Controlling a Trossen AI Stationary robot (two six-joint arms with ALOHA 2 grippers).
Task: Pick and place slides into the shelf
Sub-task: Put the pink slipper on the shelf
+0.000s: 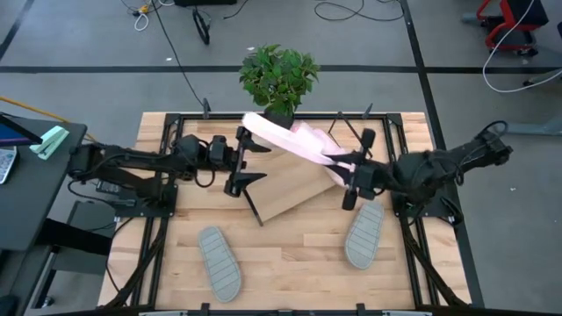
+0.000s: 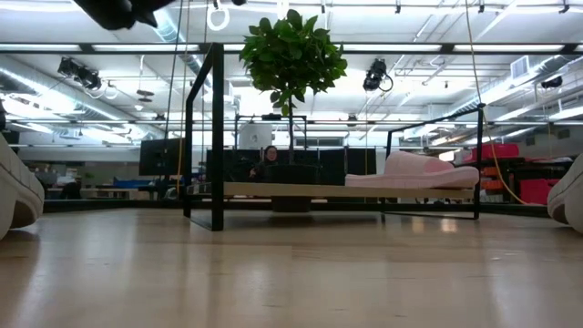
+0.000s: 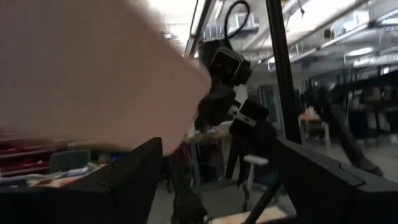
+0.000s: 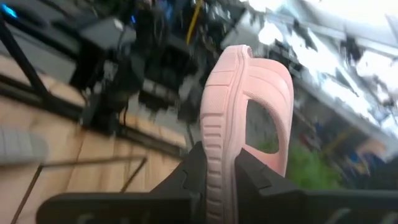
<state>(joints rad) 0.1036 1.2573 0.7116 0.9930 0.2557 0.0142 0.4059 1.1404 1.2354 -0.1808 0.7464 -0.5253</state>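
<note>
1. Pale pink foam fills the right gripper [image 4: 217, 177]: its fingers are clenched on the edge of one pink slide [image 4: 245, 118], held over the shelf [image 1: 294, 189].
2. The left gripper [image 1: 239, 160] is open and empty; the other pink slide [image 1: 281, 136] lies on the shelf.
3. One grey slide [image 1: 219, 262] lies on the table [image 1: 290, 263] below the left gripper, another grey slide [image 1: 364, 233] just below the right.
4. A potted plant [image 1: 279, 77] stands beyond both.
</note>
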